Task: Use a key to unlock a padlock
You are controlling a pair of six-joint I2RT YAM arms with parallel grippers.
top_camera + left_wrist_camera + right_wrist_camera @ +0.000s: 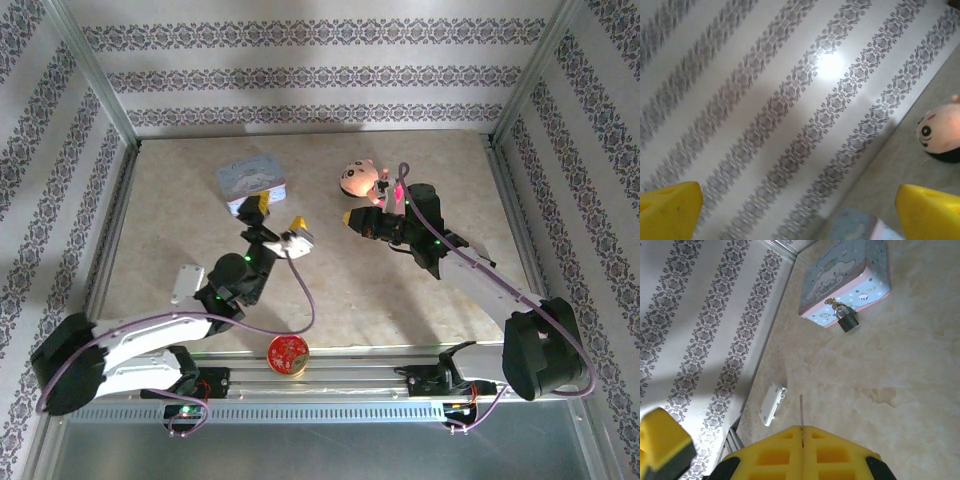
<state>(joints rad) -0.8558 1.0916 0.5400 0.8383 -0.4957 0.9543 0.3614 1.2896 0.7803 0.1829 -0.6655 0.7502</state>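
Padlock hangs on the blue tin; right tool pinches the key; left tool gapes open.

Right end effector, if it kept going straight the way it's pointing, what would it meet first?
Probably the pale blue rectangular tin, near its small dark padlock. Bare table lies between, though depth is unclear.

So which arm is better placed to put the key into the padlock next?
Likely right: the right fingers are shut on the key, which points roughly toward the padlock on the blue tin. The left fingers are open and empty.
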